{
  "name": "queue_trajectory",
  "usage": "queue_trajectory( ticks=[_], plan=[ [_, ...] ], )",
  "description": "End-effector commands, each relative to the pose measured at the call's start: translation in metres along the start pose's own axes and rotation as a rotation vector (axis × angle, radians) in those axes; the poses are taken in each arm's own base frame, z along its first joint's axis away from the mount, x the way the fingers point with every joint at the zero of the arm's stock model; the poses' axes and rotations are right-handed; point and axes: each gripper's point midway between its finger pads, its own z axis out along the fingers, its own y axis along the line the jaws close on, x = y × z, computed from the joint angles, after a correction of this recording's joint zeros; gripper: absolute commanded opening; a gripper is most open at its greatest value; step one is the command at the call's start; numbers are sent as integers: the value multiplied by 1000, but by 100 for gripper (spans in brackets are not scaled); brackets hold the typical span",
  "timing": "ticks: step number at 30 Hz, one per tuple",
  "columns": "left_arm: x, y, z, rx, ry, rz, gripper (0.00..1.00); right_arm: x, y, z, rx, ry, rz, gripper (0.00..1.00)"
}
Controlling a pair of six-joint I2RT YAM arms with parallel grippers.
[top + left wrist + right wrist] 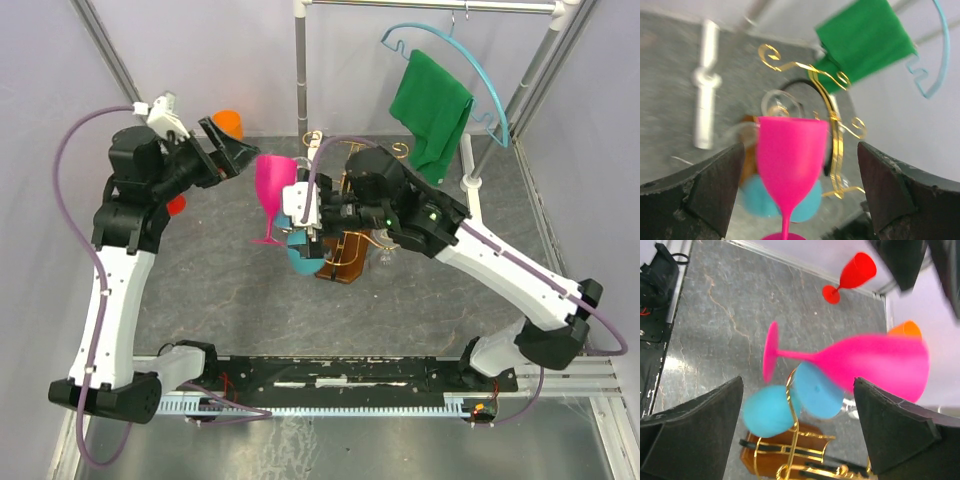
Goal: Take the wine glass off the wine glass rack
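The wine glass rack (342,262) stands mid-table, with a brown wooden base (771,456) and gold wire arms (826,95). A blue wine glass (301,254) hangs upside down on one arm, its stem over the wire (769,411). My right gripper (306,216) is open, the blue glass (800,427) beyond its fingers, not closed on it. A pink wine glass (272,185) is in the air just left of the rack. My left gripper (230,150) is open and empty, facing the pink glass (790,155) from a short way off. Clear glasses (781,104) also hang on the rack.
A red glass (176,205) and an orange glass (228,122) stand at the back left, near the left arm. A green cloth (430,105) hangs on a blue hanger from the grey clothes rail (300,70) behind the rack.
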Motion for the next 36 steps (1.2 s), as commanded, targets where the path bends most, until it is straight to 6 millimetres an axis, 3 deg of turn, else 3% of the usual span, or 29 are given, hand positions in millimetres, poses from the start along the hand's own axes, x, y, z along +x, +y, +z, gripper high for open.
queue_trajectory(
  ticks=[1, 4, 6, 10, 13, 20, 24, 29, 33, 36],
  plan=[
    [-69, 19, -46, -257, -309, 278, 99, -22, -32, -43, 261, -52, -41, 99],
    [-77, 26, -50, -304, -348, 296, 97, -23, -35, -50, 288, -57, -42, 99],
    [-73, 22, -42, -265, -335, 273, 96, -24, -37, -47, 286, -53, -31, 99],
    [-63, 35, -28, -276, -297, 243, 95, -26, -44, -42, 295, -47, 7, 99],
    [-59, 48, -30, -322, -296, 262, 97, -26, -44, -40, 296, -47, 12, 99],
    [-45, 98, -28, -488, -316, 280, 99, -19, -46, -38, 321, -32, 63, 96],
    [-23, 142, -17, -639, -235, 191, 99, -17, -47, -43, 336, -15, 92, 96],
    [16, 190, -1, -724, -128, -65, 99, -10, -44, -46, 342, 11, 113, 97],
    [54, 218, 6, -742, -63, -345, 99, -4, -40, -50, 350, 23, 108, 97],
    [68, 231, 3, -794, -90, -456, 99, -2, -38, -54, 361, 24, 97, 98]
  ],
)
